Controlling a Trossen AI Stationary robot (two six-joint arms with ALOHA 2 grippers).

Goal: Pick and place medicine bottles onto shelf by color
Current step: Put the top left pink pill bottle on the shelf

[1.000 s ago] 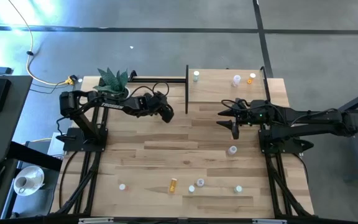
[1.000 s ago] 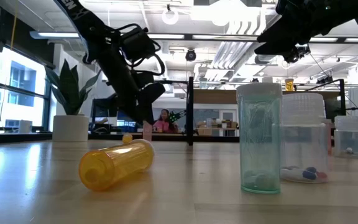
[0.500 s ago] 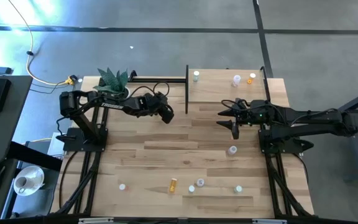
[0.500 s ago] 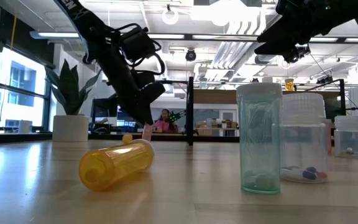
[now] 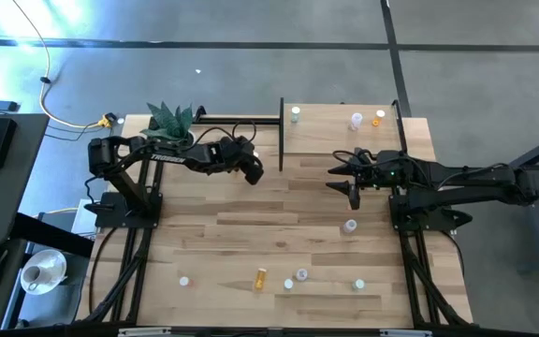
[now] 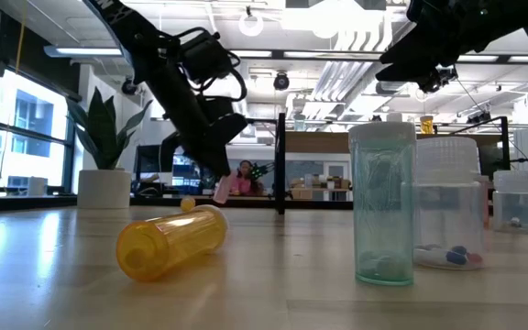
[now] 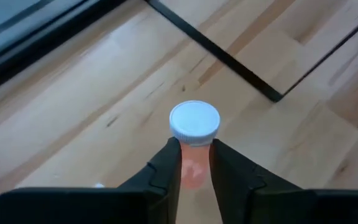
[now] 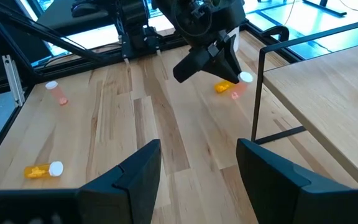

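We see the left gripper (image 7: pixel 195 163) clamped on a pink medicine bottle (image 7: pixel 193 168) with a white cap (image 7: pixel 194 121); the bottle's body sits between the two dark fingers (image 7: pixel 166 167), the cap projecting beyond their tips. In the low view this left gripper (image 6: pixel 220 186) appears left of centre, with the pink bottle (image 6: pixel 220 191) hanging at its tip just clear of the tabletop. In the high view the left gripper (image 5: pixel 252 171) lies in the upper middle of the frame, just left of the shelf (image 5: pixel 344 140), a pale board on thin black posts in the upper right. Three small bottles stand along the shelf's far edge: one white-capped (image 5: pixel 295 113), one clear (image 5: pixel 356 120) and one orange (image 5: pixel 378 118).

The right gripper (image 5: pixel 351 190) hovers at the shelf's near edge, its fingers (image 8: pixel 135 171) spread and grasping nothing.

Along the bottom of the high view, more bottles lie on the planked table (image 5: pixel 213 234), among them an orange bottle (image 5: pixel 260 277) on its side. A potted plant (image 5: pixel 171 122) stands at upper left.
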